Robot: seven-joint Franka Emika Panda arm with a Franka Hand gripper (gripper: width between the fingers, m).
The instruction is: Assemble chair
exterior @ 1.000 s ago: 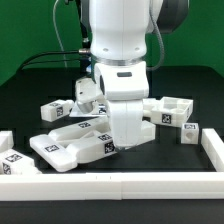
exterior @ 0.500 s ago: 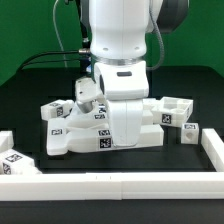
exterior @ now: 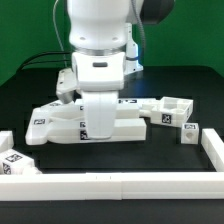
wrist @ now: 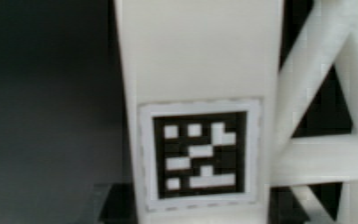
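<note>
A long flat white chair slab [exterior: 55, 125] with square tags lies level just above the black table, reaching toward the exterior view's left. My gripper [exterior: 97, 135] is shut on it near its middle, and the arm's white body hides that part. In the wrist view the slab [wrist: 194, 70] runs up the middle of the picture, its tag [wrist: 202, 150] facing the camera. My gripper [wrist: 201, 206] shows only as dark fingertips on either side of the slab's edge. White struts [wrist: 327, 100] join it at its side.
A blocky white part with tags [exterior: 175, 110] and a small tagged block [exterior: 190, 132] lie at the exterior view's right. Another tagged part [exterior: 14, 160] sits at the front left. A long plain white rail [exterior: 120, 186] edges the table's front and right side [exterior: 212, 150].
The arm has swung toward the exterior view's left with the slab in its grip. The slab has gone from tilted to nearly level and reaches further left.
</note>
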